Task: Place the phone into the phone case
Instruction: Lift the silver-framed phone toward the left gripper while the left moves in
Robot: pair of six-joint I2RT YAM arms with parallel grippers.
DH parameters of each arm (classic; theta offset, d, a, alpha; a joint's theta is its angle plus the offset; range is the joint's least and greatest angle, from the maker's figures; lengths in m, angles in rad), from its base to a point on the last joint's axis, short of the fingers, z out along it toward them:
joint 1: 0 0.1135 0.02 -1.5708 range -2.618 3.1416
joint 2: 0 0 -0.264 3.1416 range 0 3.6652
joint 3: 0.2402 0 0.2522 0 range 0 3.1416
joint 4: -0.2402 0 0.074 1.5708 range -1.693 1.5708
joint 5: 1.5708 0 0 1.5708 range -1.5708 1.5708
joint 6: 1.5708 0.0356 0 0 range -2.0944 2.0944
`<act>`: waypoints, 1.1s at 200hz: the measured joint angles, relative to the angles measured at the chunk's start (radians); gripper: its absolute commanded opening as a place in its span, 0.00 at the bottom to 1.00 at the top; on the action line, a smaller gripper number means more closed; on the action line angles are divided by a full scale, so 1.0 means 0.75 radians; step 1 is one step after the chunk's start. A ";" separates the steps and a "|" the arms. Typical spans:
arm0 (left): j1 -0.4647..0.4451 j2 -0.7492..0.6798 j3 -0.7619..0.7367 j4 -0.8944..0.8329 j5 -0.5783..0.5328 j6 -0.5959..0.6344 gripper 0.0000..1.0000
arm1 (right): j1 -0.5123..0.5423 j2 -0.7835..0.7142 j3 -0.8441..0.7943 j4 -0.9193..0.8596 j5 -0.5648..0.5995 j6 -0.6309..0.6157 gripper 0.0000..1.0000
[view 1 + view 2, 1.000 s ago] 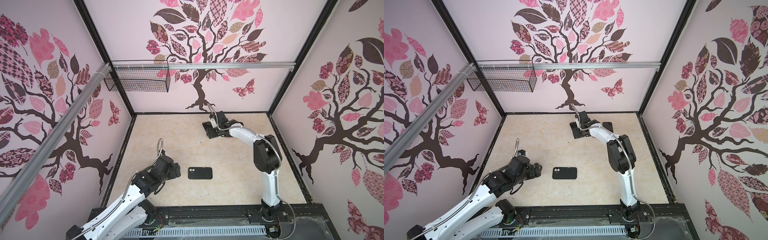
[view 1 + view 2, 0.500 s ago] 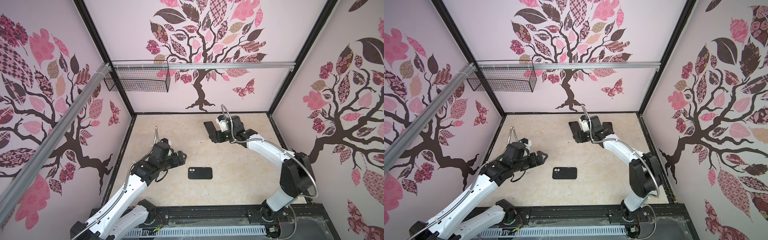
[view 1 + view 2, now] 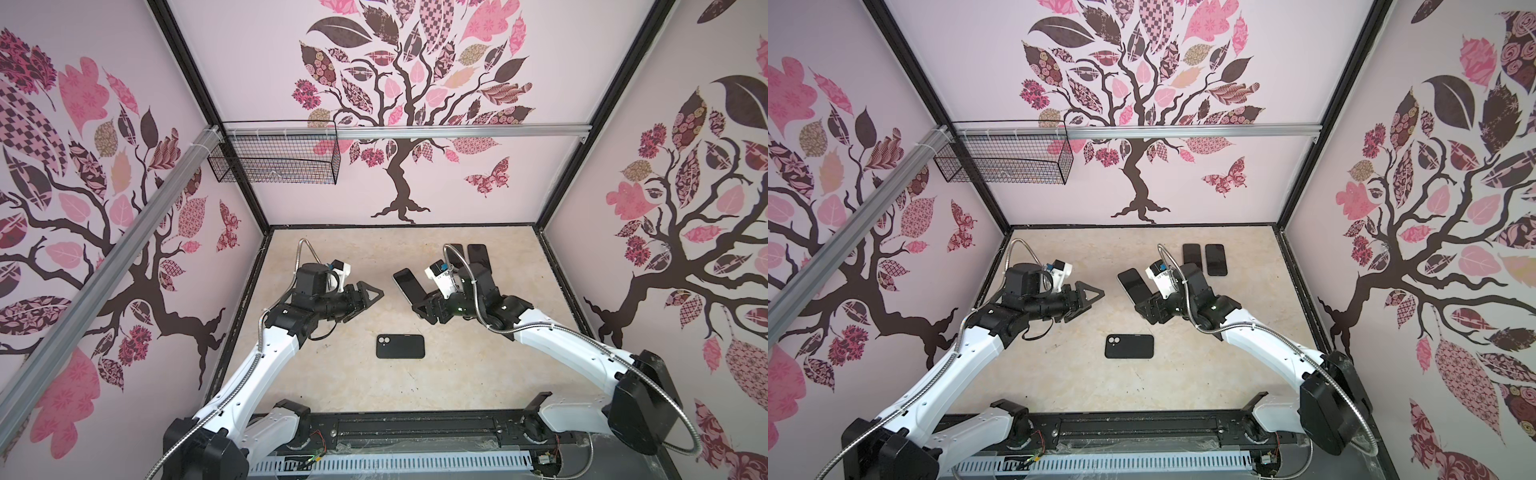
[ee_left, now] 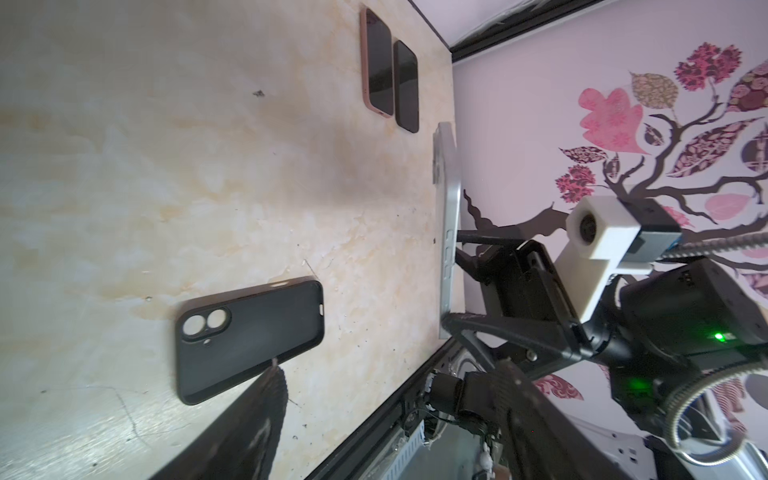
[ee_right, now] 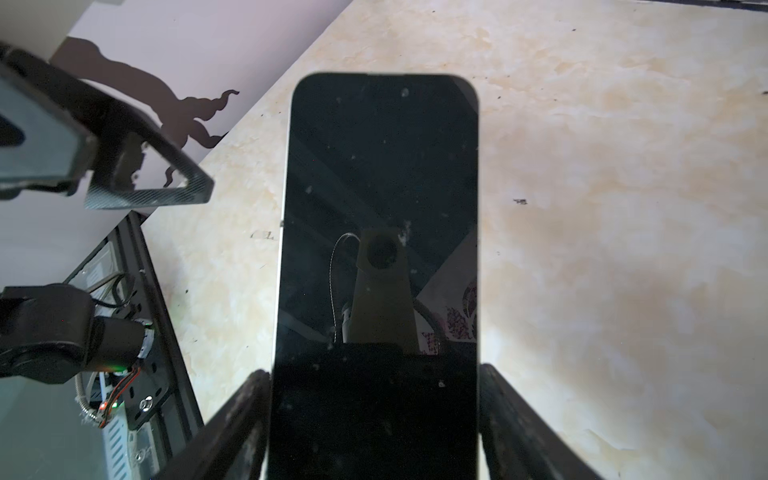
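The black phone case (image 3: pixel 400 346) (image 3: pixel 1129 346) lies flat on the beige table, its hollow side up, with the camera cut-out on its left; the left wrist view shows the case (image 4: pixel 249 336) too. My right gripper (image 3: pixel 419 301) (image 3: pixel 1144 305) (image 5: pixel 374 382) is shut on the lower end of the phone (image 3: pixel 407 284) (image 3: pixel 1133 284) (image 5: pixel 378 208). The phone hangs above the table, dark screen up, behind and to the right of the case. Edge-on, the phone (image 4: pixel 449 232) shows a silver side. My left gripper (image 3: pixel 365 301) (image 3: pixel 1088 303) (image 4: pixel 386 386) hovers open and empty, facing the phone.
Two more phones (image 3: pixel 478 257) (image 3: pixel 1214 259) lie side by side at the back right of the table; one phone (image 4: pixel 378 70) has a pink rim. A wire basket (image 3: pixel 274 160) hangs on the back wall's left. Black frame rails edge the table.
My right arm has carried the phone from the back of the table forward toward the middle. My left arm has risen and swung inward toward it, its jaws a little narrower.
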 measured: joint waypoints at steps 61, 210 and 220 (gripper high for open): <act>0.003 0.070 0.020 0.087 0.221 -0.041 0.75 | 0.066 -0.166 -0.084 0.014 0.012 -0.071 0.19; 0.003 0.144 0.065 0.124 0.430 -0.069 0.37 | 0.220 -0.199 -0.091 0.010 0.063 -0.151 0.19; 0.003 0.144 0.065 0.123 0.433 -0.069 0.36 | 0.223 -0.199 -0.091 0.009 0.063 -0.155 0.19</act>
